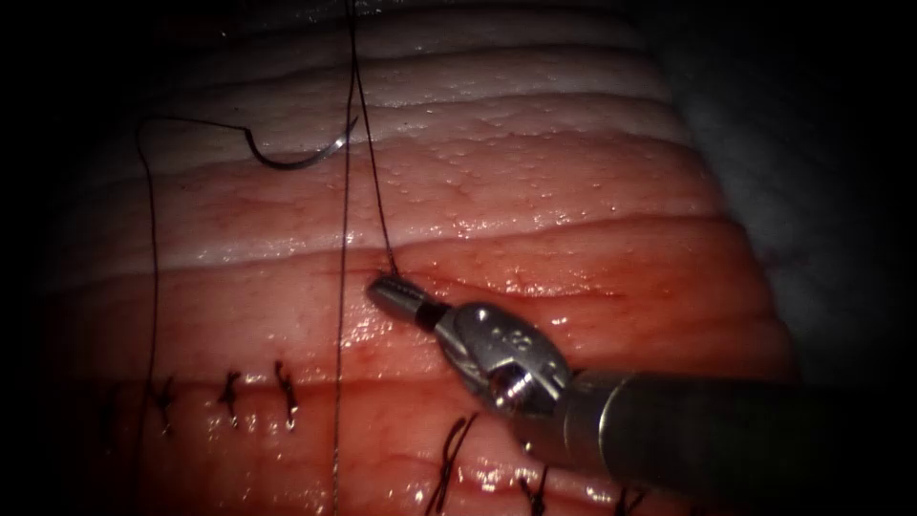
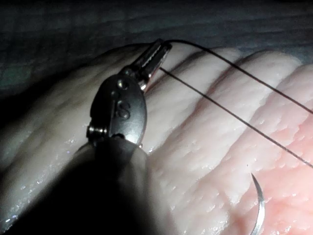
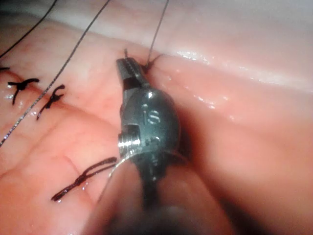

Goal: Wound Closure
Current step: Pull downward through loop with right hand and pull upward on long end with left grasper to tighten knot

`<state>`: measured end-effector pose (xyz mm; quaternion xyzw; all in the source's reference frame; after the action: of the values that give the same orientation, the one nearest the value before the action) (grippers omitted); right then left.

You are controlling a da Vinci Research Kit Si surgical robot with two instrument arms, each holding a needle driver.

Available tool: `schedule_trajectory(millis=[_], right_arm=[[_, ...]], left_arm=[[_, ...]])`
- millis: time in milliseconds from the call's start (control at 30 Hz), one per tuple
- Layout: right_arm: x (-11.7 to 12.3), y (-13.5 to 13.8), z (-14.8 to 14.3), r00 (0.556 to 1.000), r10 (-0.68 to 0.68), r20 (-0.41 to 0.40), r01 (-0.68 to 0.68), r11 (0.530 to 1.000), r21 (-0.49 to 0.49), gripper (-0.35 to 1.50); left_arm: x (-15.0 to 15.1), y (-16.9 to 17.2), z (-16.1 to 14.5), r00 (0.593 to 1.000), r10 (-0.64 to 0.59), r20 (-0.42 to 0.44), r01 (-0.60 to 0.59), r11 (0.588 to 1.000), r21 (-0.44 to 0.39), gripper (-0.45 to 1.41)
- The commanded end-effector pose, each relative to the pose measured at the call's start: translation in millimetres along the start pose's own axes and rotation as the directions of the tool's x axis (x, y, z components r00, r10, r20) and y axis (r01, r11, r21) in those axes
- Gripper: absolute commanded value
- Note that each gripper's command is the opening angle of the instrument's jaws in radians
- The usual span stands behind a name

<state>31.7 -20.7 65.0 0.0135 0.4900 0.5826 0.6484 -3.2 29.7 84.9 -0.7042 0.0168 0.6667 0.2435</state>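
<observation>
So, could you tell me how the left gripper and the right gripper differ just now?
The left gripper is shut on a long span of thread above pale tissue. The right gripper is shut on the thread's short end beside the knot, low on redder tissue. Both are shut, and neither holds the needle, which lies free on the tissue, not in it.

Your right tool (image 1: 387, 287) shaft runs off at 4 o'clock; 2 thread (image 1: 342, 287) strands exit at 12; needle (image 2: 259, 210) whole at upper left.
</observation>
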Motion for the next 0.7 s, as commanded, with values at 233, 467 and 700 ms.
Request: schedule_trajectory(millis=[233,467,700], right_arm=[[-1.0,-0.3,0.6,0.987,-0.154,-0.056,0.153,0.988,-0.015,-0.35],[-1.2,-1.0,0.8,0.945,-0.311,-0.103,0.319,0.945,0.070,-0.35],[-2.3,-2.1,0.7,0.899,-0.413,-0.146,0.436,0.875,0.213,-0.35]], left_arm=[[-0.5,-1.2,0.8,1.000,0.009,0.008,-0.009,1.000,0.010,-0.45],[-0.6,-2.3,1.3,0.999,0.014,0.034,-0.016,0.999,0.043,-0.45],[-0.8,-3.3,1.9,0.999,0.019,0.046,-0.022,0.996,0.081,-0.45]])
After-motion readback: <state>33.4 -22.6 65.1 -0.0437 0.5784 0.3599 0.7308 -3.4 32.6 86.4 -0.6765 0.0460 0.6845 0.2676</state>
